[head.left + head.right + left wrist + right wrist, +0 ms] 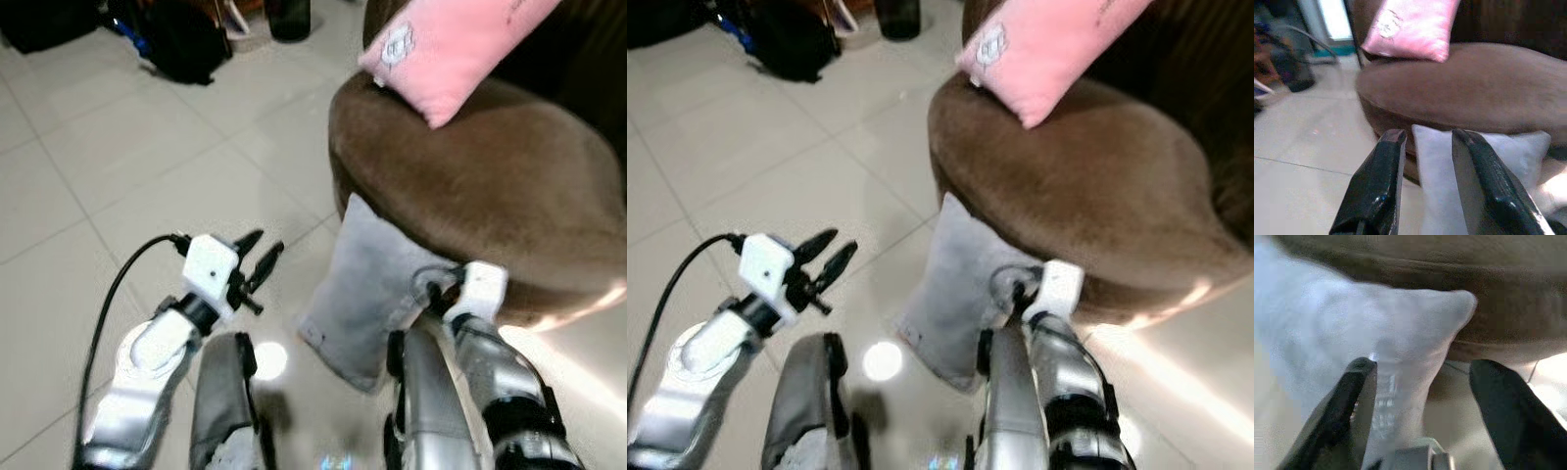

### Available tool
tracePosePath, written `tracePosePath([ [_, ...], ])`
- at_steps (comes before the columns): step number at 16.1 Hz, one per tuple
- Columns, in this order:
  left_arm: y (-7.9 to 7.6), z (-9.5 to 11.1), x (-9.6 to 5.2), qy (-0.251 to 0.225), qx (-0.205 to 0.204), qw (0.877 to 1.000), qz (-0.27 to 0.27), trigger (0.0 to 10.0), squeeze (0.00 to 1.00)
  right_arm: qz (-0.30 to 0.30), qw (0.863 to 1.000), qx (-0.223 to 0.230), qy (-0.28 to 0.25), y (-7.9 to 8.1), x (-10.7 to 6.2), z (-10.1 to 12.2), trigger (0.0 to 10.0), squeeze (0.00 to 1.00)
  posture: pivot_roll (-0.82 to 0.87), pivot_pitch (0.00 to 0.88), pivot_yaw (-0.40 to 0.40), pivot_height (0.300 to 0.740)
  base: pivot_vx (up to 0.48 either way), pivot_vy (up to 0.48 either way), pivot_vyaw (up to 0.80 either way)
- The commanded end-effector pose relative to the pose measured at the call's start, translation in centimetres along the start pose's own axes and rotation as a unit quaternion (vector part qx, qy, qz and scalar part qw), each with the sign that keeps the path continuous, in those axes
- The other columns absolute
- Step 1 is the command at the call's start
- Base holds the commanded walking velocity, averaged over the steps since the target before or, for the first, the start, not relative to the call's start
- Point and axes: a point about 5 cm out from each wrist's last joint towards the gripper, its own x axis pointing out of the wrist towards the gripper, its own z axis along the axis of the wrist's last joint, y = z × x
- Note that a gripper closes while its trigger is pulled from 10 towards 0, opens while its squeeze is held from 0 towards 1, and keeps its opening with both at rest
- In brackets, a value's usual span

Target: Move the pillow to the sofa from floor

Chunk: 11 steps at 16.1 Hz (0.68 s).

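Grey pillow (367,294) standing on the tiled floor (147,166), leaning against the rounded front edge of the brown sofa (490,186); its upper end is tucked under the seat's overhang and its lower corner rests on the tiles. Right gripper (1420,396) at the pillow's near edge, fingers spread wide, one finger (1347,406) touching the fabric and the other finger (1513,416) clear of it on the sofa side; nothing is held. In the head views the right arm (470,362) reaches down beside the pillow. Left gripper (257,262) raised over the tiles to the pillow's left, apart from it, fingers parted narrowly with nothing between them. Pink pillow (456,44) lying on the sofa seat, well above the grey one. Black bags (176,39) on the floor at the far side.
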Motion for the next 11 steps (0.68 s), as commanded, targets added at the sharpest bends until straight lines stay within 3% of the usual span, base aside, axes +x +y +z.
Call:
tracePosePath([
  [1, 0.1, 0.5, -0.5, 0.003, -0.001, 1.000, -0.017, 10.0, 0.00, -0.019, 0.999, 0.044, -0.009, -0.6, 0.1, -0.1, 10.0, 1.00, 0.16, 0.257, 0.096, 0.521, 0.000, 0.000, 0.00],
  [2, 0.2, 0.6, -0.8, 0.006, 0.000, 1.000, -0.022, 10.0, 0.00, -0.027, 0.998, 0.056, -0.015, -0.8, 0.3, 0.1, 10.0, 1.00, 0.16, 0.259, 0.097, 0.521, 0.000, 0.000, 0.00],
  [4, 1.0, 2.0, -1.0, 0.001, -0.012, 0.999, -0.043, 10.0, 0.00, -0.060, 0.984, 0.164, -0.041, -1.4, 0.8, 1.1, 10.0, 1.00, 0.23, 0.295, 0.129, 0.521, 0.000, 0.000, 0.00],
  [8, 0.5, 4.7, -2.0, -0.008, -0.031, 0.995, -0.099, 10.0, 0.00, -0.095, 0.954, 0.269, -0.096, -2.8, 1.2, 2.5, 10.0, 1.00, 0.32, 0.307, 0.170, 0.521, 0.000, 0.000, 0.00],
  [11, 0.3, 5.5, -3.5, 0.014, -0.036, 0.990, -0.134, 10.0, 0.00, -0.119, 0.942, 0.286, -0.132, -3.8, 1.2, 3.7, 10.0, 1.00, 0.36, 0.312, 0.195, 0.521, 0.000, 0.000, 0.00],
])
